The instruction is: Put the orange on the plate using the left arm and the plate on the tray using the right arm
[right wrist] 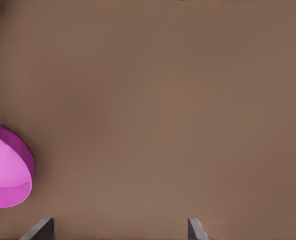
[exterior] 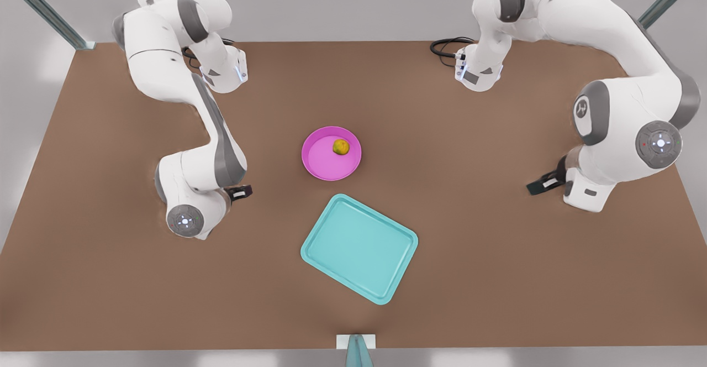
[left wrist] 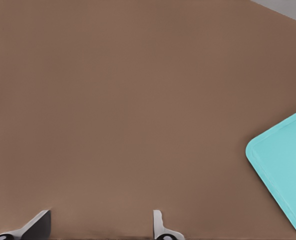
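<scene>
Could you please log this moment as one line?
small yellow-orange fruit: on round pink plate; plate: beside teal rectangular tray; left pincer: open; right pincer: open

A plain brown table (exterior: pixel 497 234) carries a round pink plate (exterior: pixel 323 162) near its middle and a light teal tray (exterior: pixel 359 248) just beside it, toward the near edge, apart and turned askew.

Left gripper (left wrist: pixel 102 226) fingers spread apart above bare brown table (left wrist: pixel 118 110); tray (left wrist: pixel 285 165) corner lies apart.

Plate (right wrist: pixel 8 172) and tray (left wrist: pixel 282 170) edge-cropped
</scene>
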